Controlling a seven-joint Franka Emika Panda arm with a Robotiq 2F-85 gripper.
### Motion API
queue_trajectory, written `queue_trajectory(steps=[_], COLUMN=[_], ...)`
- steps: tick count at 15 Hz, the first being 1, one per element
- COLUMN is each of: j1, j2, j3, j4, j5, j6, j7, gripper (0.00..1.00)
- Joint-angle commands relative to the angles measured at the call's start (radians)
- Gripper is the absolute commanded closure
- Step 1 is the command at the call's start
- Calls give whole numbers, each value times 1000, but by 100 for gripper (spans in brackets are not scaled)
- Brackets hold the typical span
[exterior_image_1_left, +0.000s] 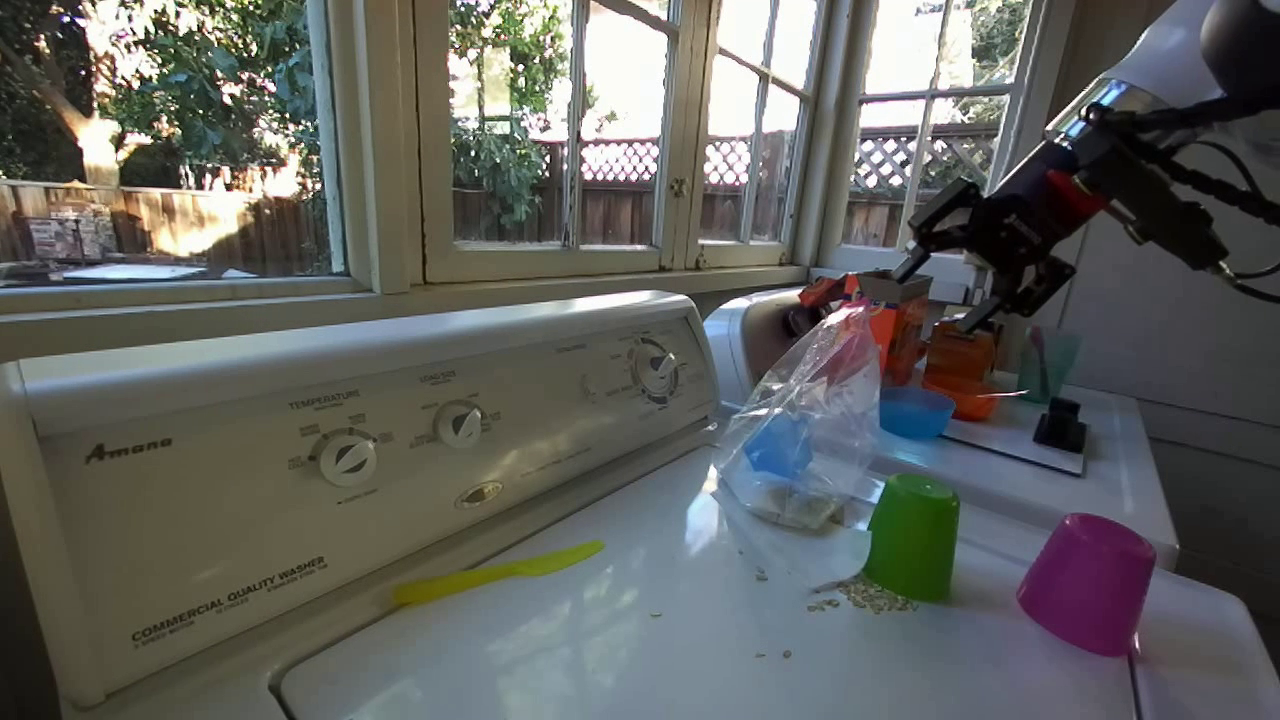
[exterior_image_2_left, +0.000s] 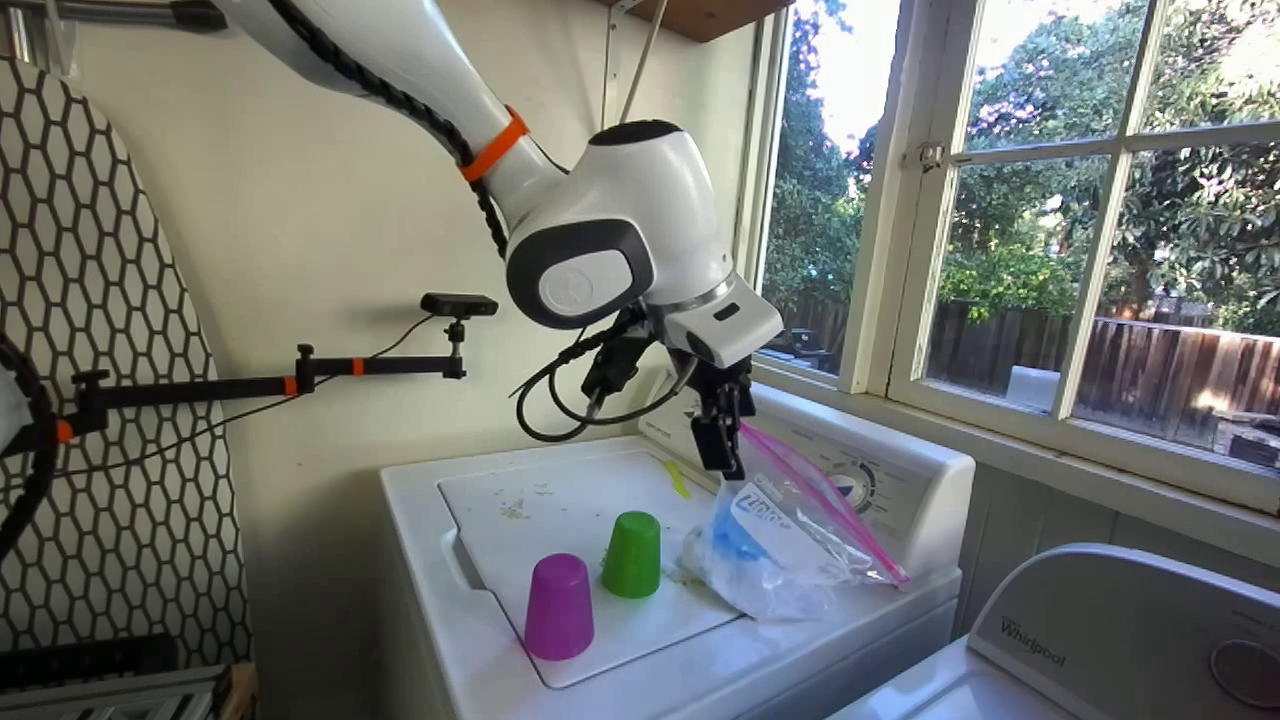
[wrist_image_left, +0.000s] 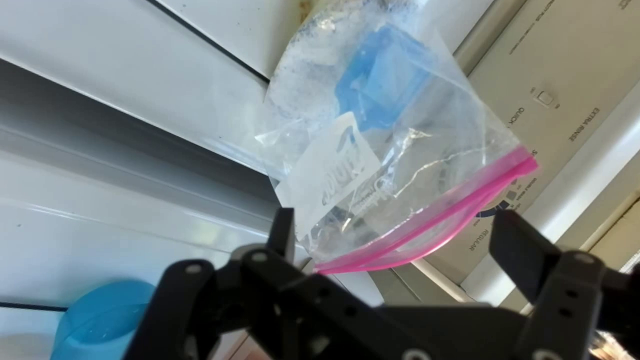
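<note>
The white arm (exterior_image_2_left: 440, 80), which an orange band (exterior_image_2_left: 495, 147) is circling, is slanting down from above the zip bag (exterior_image_2_left: 785, 545). Its wrist (exterior_image_2_left: 685, 215) is sitting tilted, higher than the bag. The tool (wrist_image_left: 394, 230) is hanging near the bag's top, its two fingers (wrist_image_left: 525, 250) standing wide apart and pointing toward it.

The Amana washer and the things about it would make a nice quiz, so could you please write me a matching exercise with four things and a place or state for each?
1. Gripper
2. Plastic bag
3. Green cup
4. Long utensil

A. Yellow, lying near the control panel
B. Upside down, pale flakes by its base
C. Raised, jaws spread apart
D. Clear, with something blue inside

Right pairs: 1-C, 2-D, 3-B, 4-A
</note>
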Motion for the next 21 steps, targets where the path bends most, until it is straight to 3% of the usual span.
queue_trajectory(steps=[1,11,17,21], j1=[-4,5,11,8], j2=[2,90,157,192], j3=[2,10,22,20], j4=[4,45,92,113], j5=[-2,33,145,139], j6=[-3,49,133,157], j7=[3,21,9,34], gripper=[0,0,0,0])
